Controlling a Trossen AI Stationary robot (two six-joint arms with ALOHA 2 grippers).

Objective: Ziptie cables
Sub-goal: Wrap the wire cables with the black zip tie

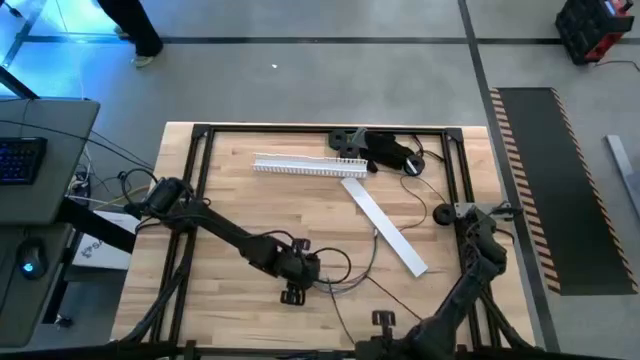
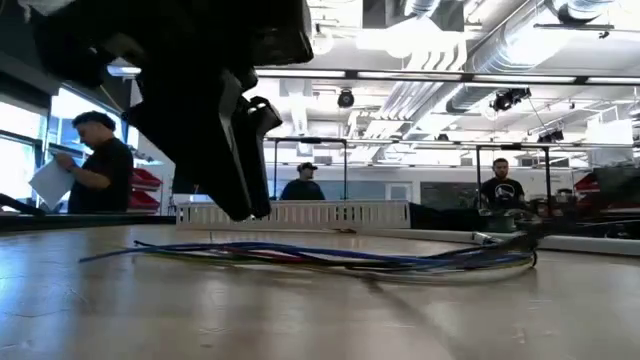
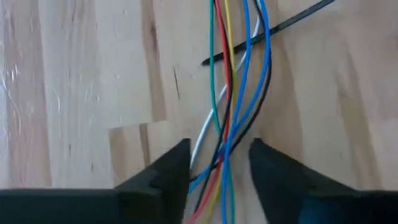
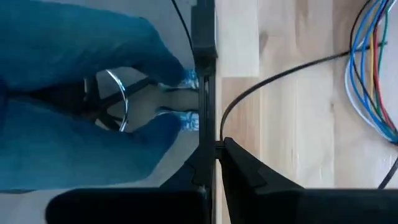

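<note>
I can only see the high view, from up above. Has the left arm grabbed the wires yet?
Observer: Not yet. The left wrist view shows the left gripper open, with the cables running between its fingers.
Operator: What colour are they? They look grey to me.
Observer: Close up they are blue, red, yellow, green, white and black.
Operator: Is there a ziptie anywhere?
Observer: Yes, a thin black ziptie lies slanted across the cables, just ahead of the fingers.

no legible text, labels, numbers
</note>
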